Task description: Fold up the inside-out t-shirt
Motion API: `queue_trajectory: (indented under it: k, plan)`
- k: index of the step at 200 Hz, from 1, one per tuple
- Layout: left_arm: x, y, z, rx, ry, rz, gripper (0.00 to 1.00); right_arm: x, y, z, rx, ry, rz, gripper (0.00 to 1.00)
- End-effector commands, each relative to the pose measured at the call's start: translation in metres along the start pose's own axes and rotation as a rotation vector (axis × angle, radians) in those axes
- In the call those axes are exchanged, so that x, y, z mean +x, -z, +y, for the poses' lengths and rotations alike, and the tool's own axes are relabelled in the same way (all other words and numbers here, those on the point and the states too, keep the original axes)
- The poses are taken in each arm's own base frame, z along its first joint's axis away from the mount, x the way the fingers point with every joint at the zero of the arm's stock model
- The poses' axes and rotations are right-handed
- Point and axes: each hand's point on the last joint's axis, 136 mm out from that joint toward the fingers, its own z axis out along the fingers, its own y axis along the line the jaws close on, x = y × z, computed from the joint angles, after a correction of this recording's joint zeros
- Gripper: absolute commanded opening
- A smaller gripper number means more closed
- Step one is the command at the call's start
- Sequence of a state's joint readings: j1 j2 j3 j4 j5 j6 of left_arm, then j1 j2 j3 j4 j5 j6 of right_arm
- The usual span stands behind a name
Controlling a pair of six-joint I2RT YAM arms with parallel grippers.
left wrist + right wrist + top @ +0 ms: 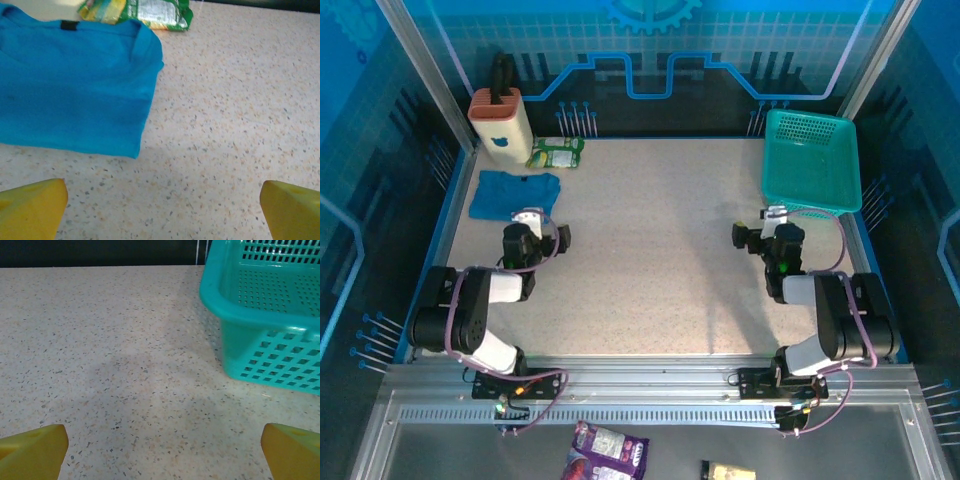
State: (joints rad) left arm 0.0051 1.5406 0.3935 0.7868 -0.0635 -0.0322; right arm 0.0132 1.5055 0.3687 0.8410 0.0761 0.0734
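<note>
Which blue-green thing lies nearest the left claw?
The blue t-shirt, soft cloth lying flat just beyond the left claw; the teal mesh basket stands far right.

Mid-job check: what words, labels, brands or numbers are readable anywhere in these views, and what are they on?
No text is legible.
Print on the green snack packet: too blurred to read.
The black tag at the collar of the t-shirt: no lettering can be made out.
Small blue mark on the tan case: a symbol, too small to read.
Print on the purple packet: too small to read.
</note>
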Motion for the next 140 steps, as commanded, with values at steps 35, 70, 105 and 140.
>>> queue_trajectory:
  k: [35, 70, 105, 140]
  plan:
    - [-0.0228, 0.0012, -0.009, 0.055, -0.035, -0.103, 0.99, -0.0132, -0.0043, 0.0085, -0.002, 0.062, -0.063, 1.0]
    - [-0.0231, 0.0012, -0.0103, 0.058, -0.04, -0.104, 0.99, -0.0136, -0.0047, 0.01, -0.002, 0.068, -0.062, 1.0]
    - [-0.0237, 0.0013, -0.0104, 0.058, -0.04, -0.105, 0.99, -0.0136, -0.006, 0.0142, -0.021, 0.081, -0.057, 1.0]
    - [-0.0233, 0.0014, -0.0103, 0.057, -0.038, -0.104, 0.99, -0.0135, -0.006, 0.0141, -0.021, 0.083, -0.057, 1.0]
